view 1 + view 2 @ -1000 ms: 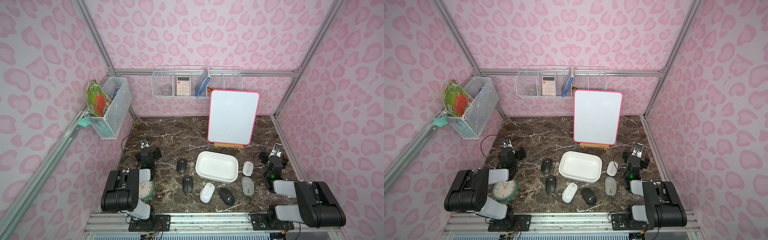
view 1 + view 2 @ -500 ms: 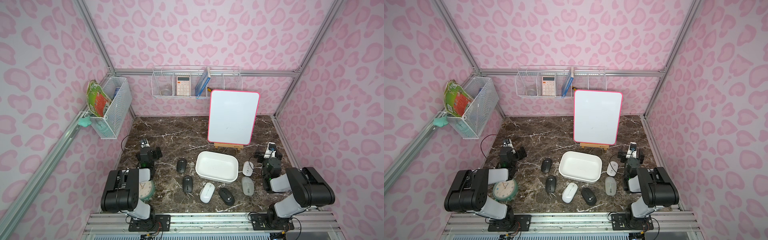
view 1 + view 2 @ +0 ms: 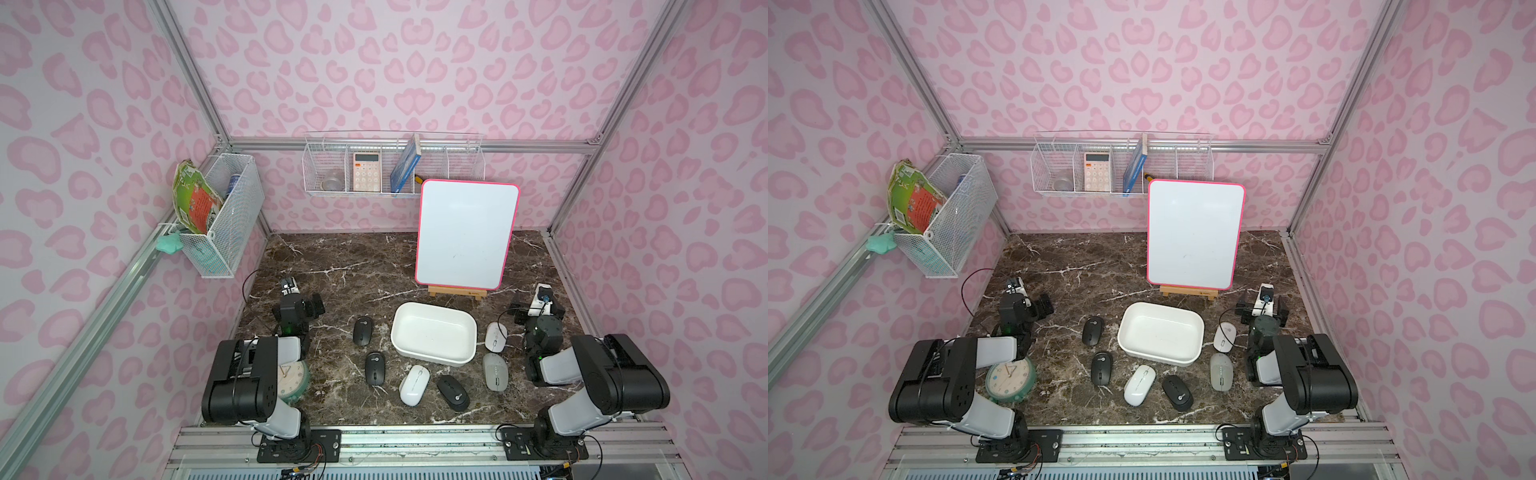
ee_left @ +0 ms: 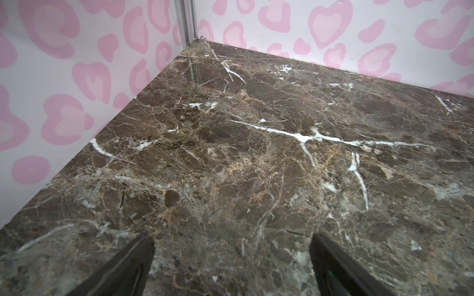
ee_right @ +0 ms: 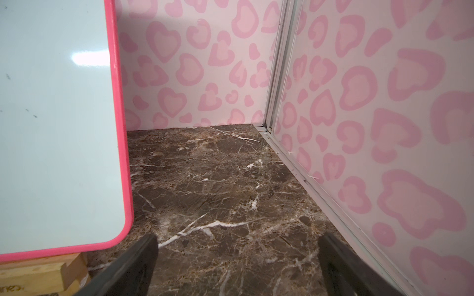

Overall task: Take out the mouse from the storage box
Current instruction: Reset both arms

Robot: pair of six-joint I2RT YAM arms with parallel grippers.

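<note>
The storage box [image 3: 432, 358] [image 3: 1158, 358], a shallow white tub, stands mid-table, and its inside shows only bare white. Several mice lie on the marble around it: two black ones [image 3: 362, 331] [image 3: 375, 368] on its left, a white one [image 3: 414, 384] and a black one [image 3: 453, 392] in front, and a grey one [image 3: 495, 371] and a white one [image 3: 496, 336] on its right. My left gripper [image 3: 297, 305] [image 4: 232, 256] rests open at the table's left edge. At the right edge my right gripper [image 3: 538, 307] [image 5: 237, 256] is open too. Neither holds anything.
A pink-framed whiteboard [image 3: 465, 232] [image 5: 59, 128] on a wooden easel stands just behind the box. A green clock [image 3: 293, 380] lies under my left arm. Wire baskets [image 3: 392, 166] [image 3: 224, 216] hang on the back and left walls.
My right arm has folded up from its low pose, and its gripper has drawn slightly back toward the whiteboard side. The left arm, the box and the mice have not moved.
</note>
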